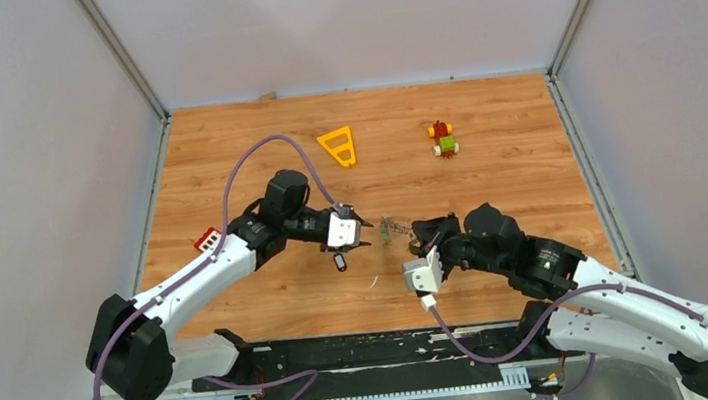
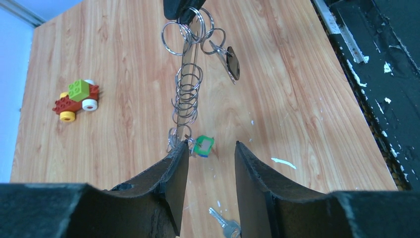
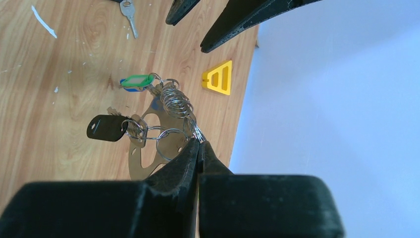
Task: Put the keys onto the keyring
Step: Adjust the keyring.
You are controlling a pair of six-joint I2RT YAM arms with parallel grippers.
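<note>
**Right gripper pinches keyring, left gripper open beside it**

The right gripper is closed tight on one end of the keyring. It holds the loop off the table, near the middle and a little toward the near edge. The loop's shadow falls on the wood beneath it.

A stack of small split rings is threaded along the keyring. A green tag, with a bit of blue behind it, hangs at the end away from the right gripper. A black tag dangles from linked rings close to the pinched end.

The left gripper faces the keyring's free end from the left. Its jaws stand apart with nothing between them, and the green tag sits just ahead of the gap. In the right wrist view its two fingers point in from the top of the frame.

A loose key lies flat on the table under the left gripper, apart from the keyring.

A yellow triangle lies toward the far edge, left of centre. A toy car of coloured blocks sits toward the far edge, right of centre. Both are well apart from the grippers.
</note>
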